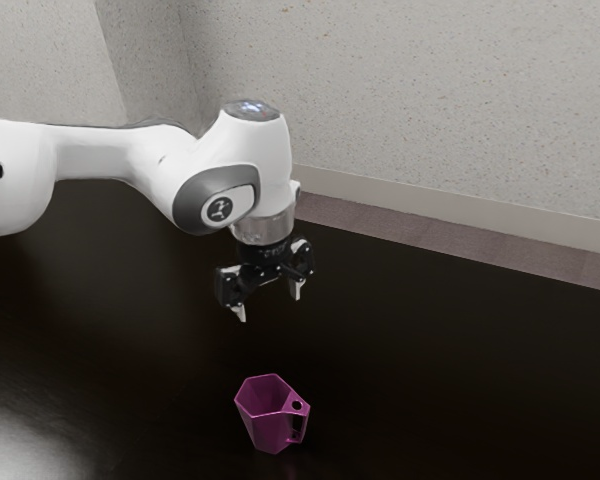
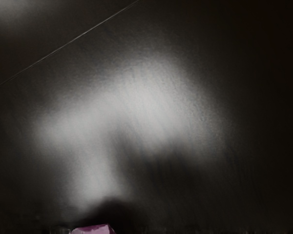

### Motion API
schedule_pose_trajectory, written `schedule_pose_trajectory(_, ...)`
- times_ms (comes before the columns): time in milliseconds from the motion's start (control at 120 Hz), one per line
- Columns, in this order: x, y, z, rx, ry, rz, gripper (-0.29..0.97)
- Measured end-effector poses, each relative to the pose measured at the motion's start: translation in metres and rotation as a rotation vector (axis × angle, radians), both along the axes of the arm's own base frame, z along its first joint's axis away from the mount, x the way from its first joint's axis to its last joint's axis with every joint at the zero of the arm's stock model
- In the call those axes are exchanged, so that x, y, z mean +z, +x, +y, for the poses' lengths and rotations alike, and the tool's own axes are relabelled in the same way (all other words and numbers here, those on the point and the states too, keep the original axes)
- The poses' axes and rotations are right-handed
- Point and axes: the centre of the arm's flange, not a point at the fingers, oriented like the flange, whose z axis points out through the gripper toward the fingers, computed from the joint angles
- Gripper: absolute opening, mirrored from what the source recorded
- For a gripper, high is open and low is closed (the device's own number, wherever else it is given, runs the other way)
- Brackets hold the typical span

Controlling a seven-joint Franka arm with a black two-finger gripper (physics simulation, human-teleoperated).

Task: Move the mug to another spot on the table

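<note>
The black two-finger hand point(image 1: 268, 303) hangs from the white arm point(image 1: 130, 170) with its fingers spread wide and nothing between them. Below it, well apart from the fingertips, the purple faceted mug point(image 1: 272, 413) stands mouth up on the dark glossy surface point(image 1: 460, 350). The wrist view catches a sliver of the mug point(image 2: 92, 228) just under the hand. By this reading the task is barely begun, as the mug is not yet grasped. What is left is the descent, closing on the mug's wall, the lift, the carry and setting it down at another spot.
</note>
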Motion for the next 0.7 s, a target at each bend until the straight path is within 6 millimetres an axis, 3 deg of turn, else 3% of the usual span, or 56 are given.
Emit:
schedule_pose_trajectory(125, -0.021, -0.001, -0.021, 0.133, -0.019, -0.008, 0.68)
schedule_pose_trajectory(258, -0.036, 0.002, -0.016, 0.283, -0.028, -0.015, 0.68)
schedule_pose_trajectory(342, -0.043, -0.009, -0.015, 0.35, -0.032, -0.008, 0.68)
schedule_pose_trajectory(517, -0.054, -0.033, -0.047, 0.401, -0.032, -0.002, 0.68)
schedule_pose_trajectory(700, -0.063, -0.052, -0.052, 0.481, -0.039, 0.01, 0.68)
